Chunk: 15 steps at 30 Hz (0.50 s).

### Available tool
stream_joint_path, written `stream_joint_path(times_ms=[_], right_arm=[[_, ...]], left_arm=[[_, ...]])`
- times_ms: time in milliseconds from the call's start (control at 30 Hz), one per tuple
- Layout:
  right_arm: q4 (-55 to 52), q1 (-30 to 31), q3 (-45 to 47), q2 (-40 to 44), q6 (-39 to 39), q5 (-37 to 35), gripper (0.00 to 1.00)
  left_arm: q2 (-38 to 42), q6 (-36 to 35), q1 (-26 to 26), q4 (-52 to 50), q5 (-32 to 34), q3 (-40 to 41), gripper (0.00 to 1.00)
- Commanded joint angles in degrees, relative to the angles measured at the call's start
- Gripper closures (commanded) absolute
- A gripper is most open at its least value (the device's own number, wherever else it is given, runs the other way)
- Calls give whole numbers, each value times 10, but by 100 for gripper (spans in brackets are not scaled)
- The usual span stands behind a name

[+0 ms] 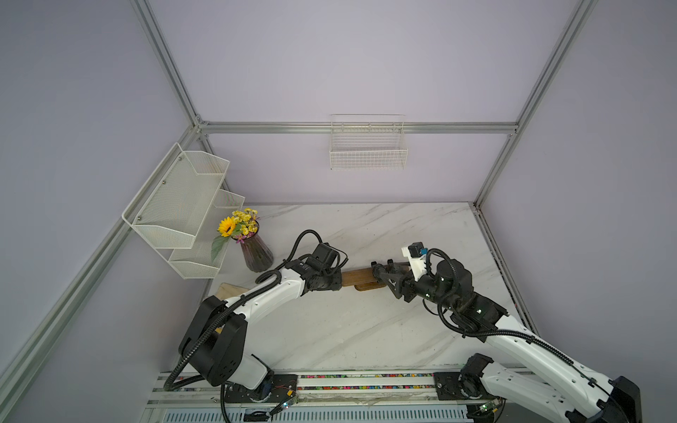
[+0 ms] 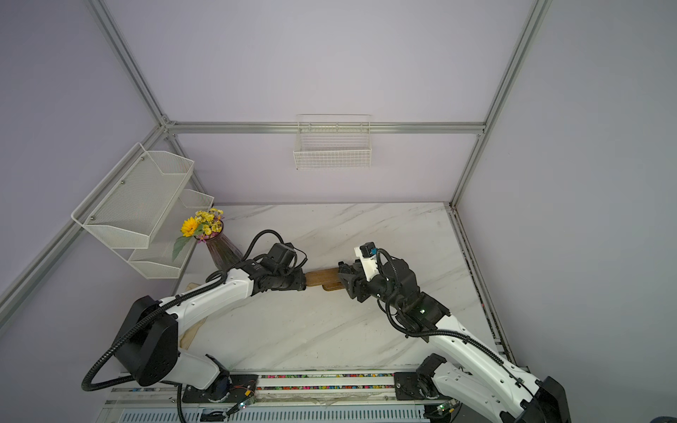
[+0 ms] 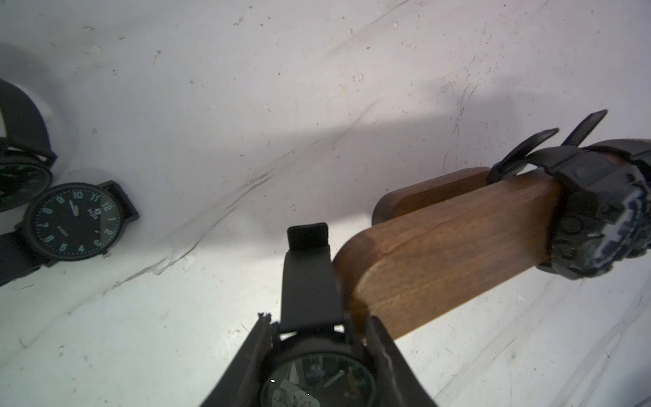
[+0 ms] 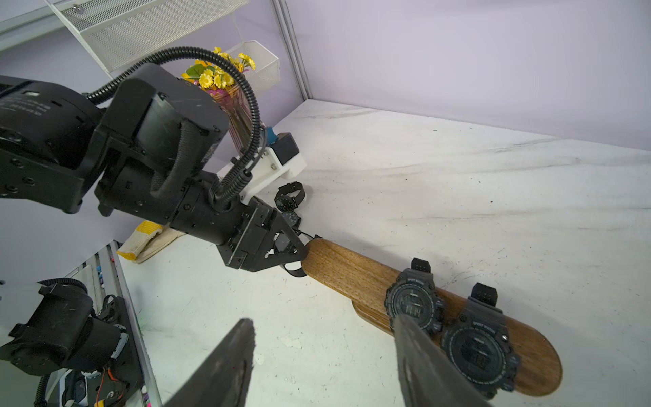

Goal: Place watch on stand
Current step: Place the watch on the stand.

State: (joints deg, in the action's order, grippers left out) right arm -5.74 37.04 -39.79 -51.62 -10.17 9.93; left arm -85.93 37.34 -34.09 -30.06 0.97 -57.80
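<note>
The stand is a brown wooden bar on an oval base, seen in both top views. Two black digital sport watches are strapped round its right half. My left gripper is shut on a round black watch by its case. The watch's strap hangs right at the bar's rounded left end. My right gripper is open and holds nothing. One of its fingers lies in front of the nearer sport watch, and the other is over the bare table.
Two more round black watches lie on the marble table behind the left arm. A vase of yellow flowers, a white mesh wall shelf, a wire basket and a folded cloth stand around.
</note>
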Motion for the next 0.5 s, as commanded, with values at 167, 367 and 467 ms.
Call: stream_joint_path(times_ms=[167,367,467], right_arm=[[3,3,10,5,-7,2,34],[5,3,10,2,-7,3,34],[5,3,9,2,-5,1,34]], left_arm=[[-16,19,-27,-8,40,-67,70],[-46,16,-48,-33,62,-102,69],[-61,19,-58,-43,68,-117,69]])
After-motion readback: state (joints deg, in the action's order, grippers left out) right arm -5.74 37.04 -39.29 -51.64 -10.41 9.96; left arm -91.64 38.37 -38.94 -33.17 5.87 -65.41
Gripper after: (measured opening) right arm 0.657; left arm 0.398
